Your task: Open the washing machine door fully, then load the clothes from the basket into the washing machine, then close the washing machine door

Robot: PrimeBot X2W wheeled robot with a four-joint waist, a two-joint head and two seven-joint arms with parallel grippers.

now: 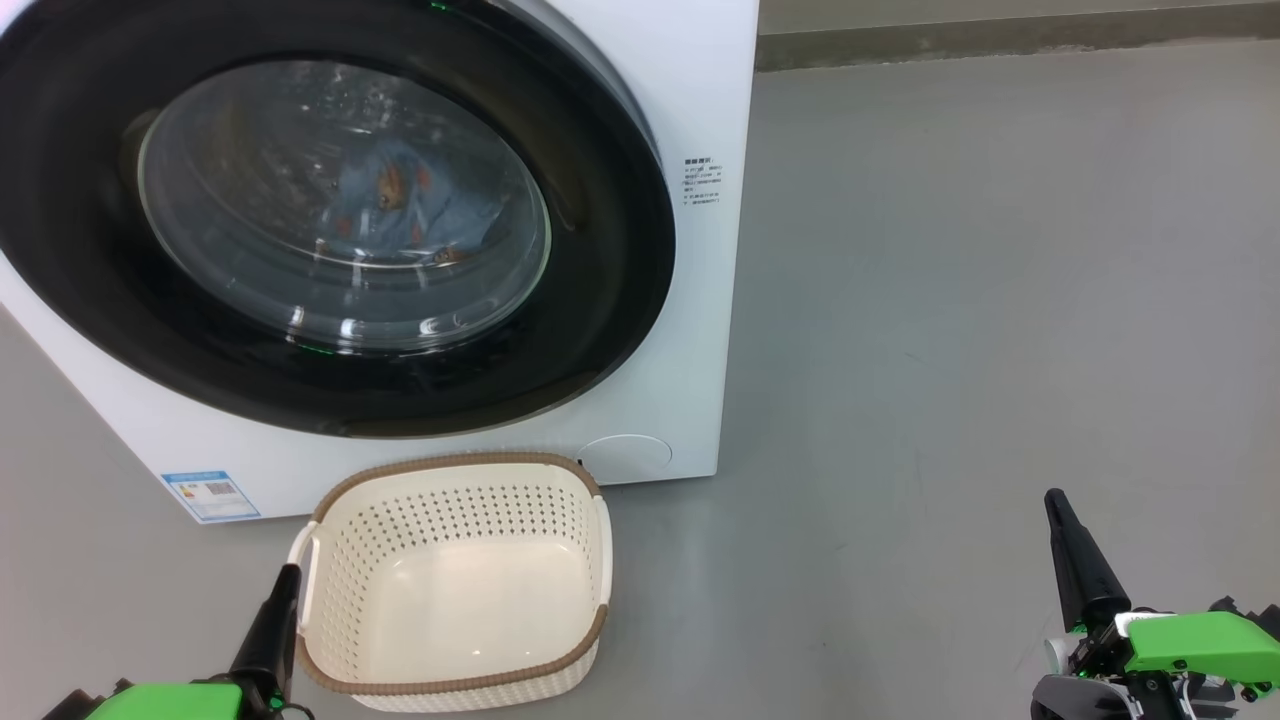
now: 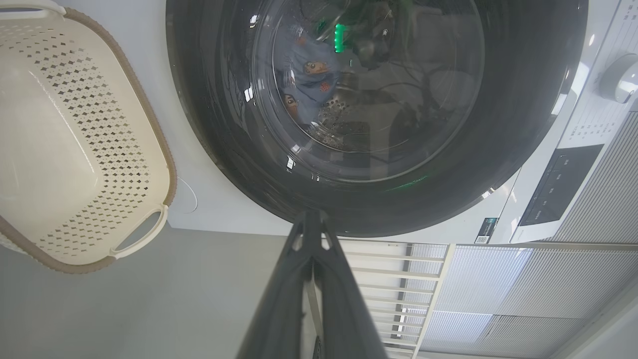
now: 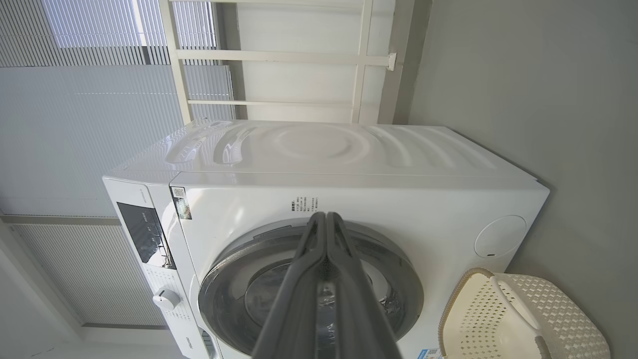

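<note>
The white washing machine [image 1: 690, 330] stands ahead with its round black door [image 1: 600, 300] shut against the front. Through the glass window I see the light blue bear-print clothes [image 1: 400, 205] inside the drum, and again as clothes [image 2: 309, 75] in the left wrist view. The cream basket [image 1: 455, 580] sits on the floor before the machine with nothing in it. My left gripper [image 1: 288, 575] is shut beside the basket's left handle. My right gripper [image 1: 1055, 500] is shut, low at the right, well away from the machine. The door [image 3: 398, 279] and basket [image 3: 518, 319] also show in the right wrist view.
Bare grey floor [image 1: 980, 300] spreads to the right of the machine, up to a wall base [image 1: 1000, 40] at the back. A blue label [image 1: 212, 496] marks the machine's lower left corner. The control panel [image 3: 144, 232] and knob [image 3: 166, 299] show in the right wrist view.
</note>
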